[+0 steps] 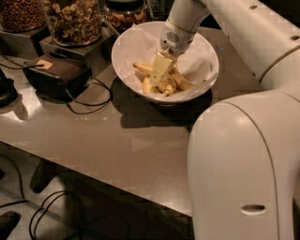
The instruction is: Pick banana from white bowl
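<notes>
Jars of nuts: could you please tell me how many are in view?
3 jars: far left, middle, and behind the white bowl, where the pincer sits among bananas. Others may be cropped.

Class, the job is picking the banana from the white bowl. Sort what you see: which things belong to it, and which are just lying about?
Belongs to the job: banana; white bowl; gripper, down inside the bowl.
Just lying about: jars of nuts behind the bowl; dark box with its cable on the table.
</notes>
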Robot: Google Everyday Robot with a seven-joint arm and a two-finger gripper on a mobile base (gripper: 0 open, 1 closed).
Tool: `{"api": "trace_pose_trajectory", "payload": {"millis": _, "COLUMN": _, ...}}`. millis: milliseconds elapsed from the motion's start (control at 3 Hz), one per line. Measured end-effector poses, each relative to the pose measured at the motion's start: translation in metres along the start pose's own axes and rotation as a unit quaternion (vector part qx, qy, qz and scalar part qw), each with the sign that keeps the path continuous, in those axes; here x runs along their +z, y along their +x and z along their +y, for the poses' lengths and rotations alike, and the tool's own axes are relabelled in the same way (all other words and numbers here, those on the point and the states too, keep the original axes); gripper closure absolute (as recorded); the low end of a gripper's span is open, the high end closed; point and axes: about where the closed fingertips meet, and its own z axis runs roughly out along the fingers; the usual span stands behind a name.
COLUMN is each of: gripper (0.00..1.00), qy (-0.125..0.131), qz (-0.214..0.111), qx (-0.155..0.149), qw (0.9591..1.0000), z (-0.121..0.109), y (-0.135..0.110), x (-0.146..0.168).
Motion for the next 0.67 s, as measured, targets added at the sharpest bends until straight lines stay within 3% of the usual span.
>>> {"api": "trace_pose_trajectory", "payload": {"millis": 333, "gripper": 0.58, "qy": -0.004, "qz": 0.002, "qx": 0.0, "qw": 1.0, "z": -0.0002, "y": 0.0013, "x": 0.0023}}
{"api": "trace_pose_trajectory", "payload": {"millis": 667, "gripper": 0.81, "qy": -0.004, "qz": 0.002, "qx": 0.0, "qw": 1.0, "z": -0.0002, "y": 0.0013, "x": 0.0023}}
